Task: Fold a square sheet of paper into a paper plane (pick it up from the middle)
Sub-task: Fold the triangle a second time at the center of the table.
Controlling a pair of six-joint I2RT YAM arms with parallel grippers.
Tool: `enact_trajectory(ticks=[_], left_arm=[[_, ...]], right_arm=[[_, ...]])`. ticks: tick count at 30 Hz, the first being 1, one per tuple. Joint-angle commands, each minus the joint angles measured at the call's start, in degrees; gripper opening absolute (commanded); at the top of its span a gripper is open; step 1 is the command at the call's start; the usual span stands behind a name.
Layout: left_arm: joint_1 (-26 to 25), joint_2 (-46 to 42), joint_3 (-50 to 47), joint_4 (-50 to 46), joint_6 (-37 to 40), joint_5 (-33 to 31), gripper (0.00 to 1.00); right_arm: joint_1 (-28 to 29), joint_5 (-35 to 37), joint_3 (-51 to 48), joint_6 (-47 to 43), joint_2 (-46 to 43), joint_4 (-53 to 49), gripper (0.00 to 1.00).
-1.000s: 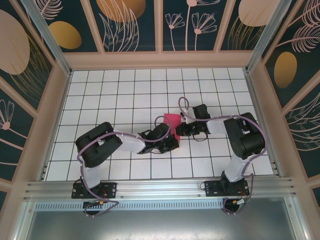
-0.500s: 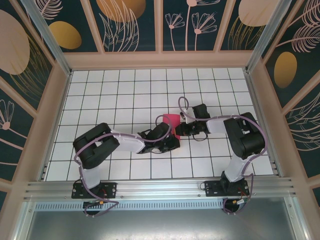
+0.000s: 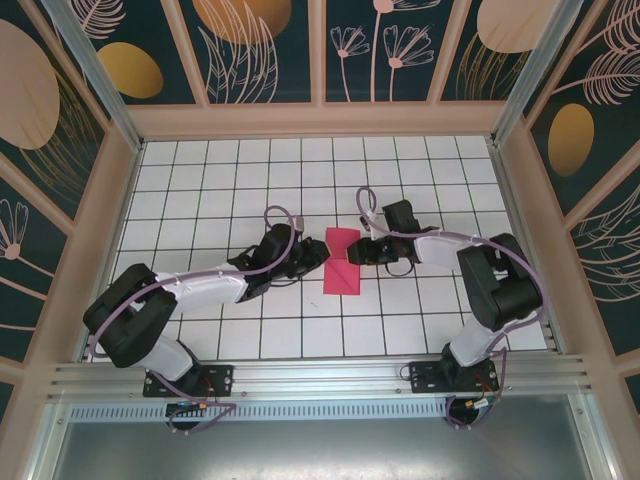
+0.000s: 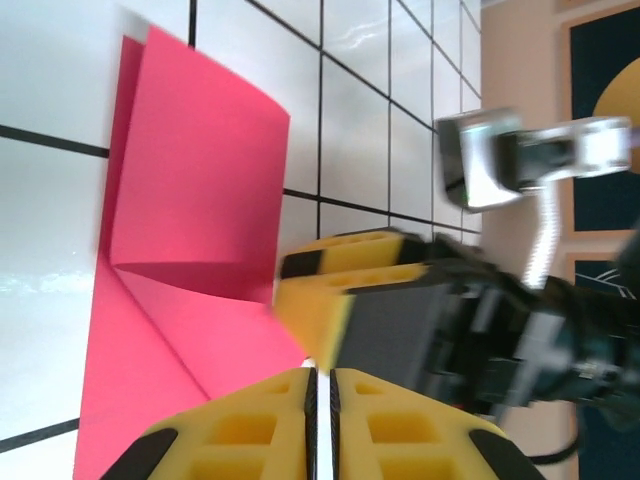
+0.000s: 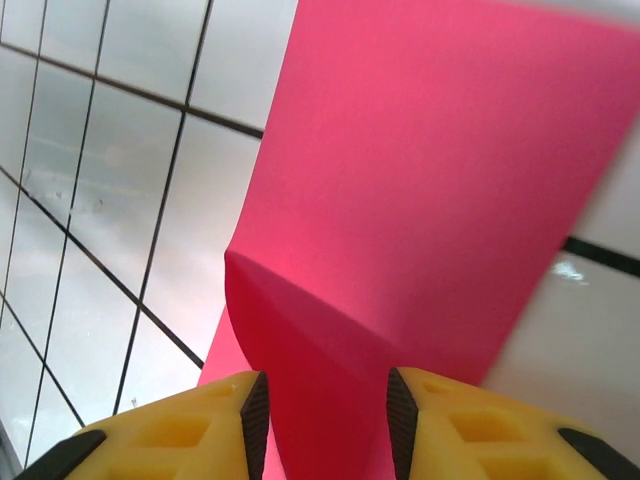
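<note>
**At centre frame, folding under way**

Seen from above, the pink sheet (image 3: 343, 262) lies on the worktop (image 3: 200, 190) just below the middle of the picture. It is already creased, with one flap doubled over and a ridge standing up off the surface. The left end effector (image 3: 312, 258) sits at the sheet's left edge, pads all but together. It pinches no paper there; I cannot tell whether it steadies that side or is clear of the sheet. The right end effector (image 3: 362, 250) meets the upper right edge. Its jaws are parted and the raised fold runs between them, loose rather than clamped, probably to shape the crease. Both come in from opposite sides, nearly nose to nose, so room between them is tight. Bare worktop lies all round the sheet, and the walls (image 3: 320, 120) are well apart from it.
</note>
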Motion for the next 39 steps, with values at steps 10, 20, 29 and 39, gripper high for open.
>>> enact_trajectory(ticks=[10, 20, 29, 39], left_arm=[[0.34, 14.49, 9.54, 0.11, 3.36, 7.71, 0.11], [0.43, 19.98, 11.14, 1.14, 3.7, 8.53, 0.11], [0.45, 21.3, 11.82, 0.24, 4.76, 7.17, 0.11], [0.5, 21.34, 12.22, 0.28, 5.69, 7.59, 0.13]], right_arm=[[0.44, 1.52, -7.66, 8.9, -21.63, -1.89, 0.29], [10.67, 1.62, -13.96, 15.34, -21.39, 5.13, 0.14], [10.64, 4.14, -12.12, 15.63, -11.2, 7.33, 0.12], [8.51, 4.56, -15.0, 14.81, -6.17, 8.24, 0.12]])
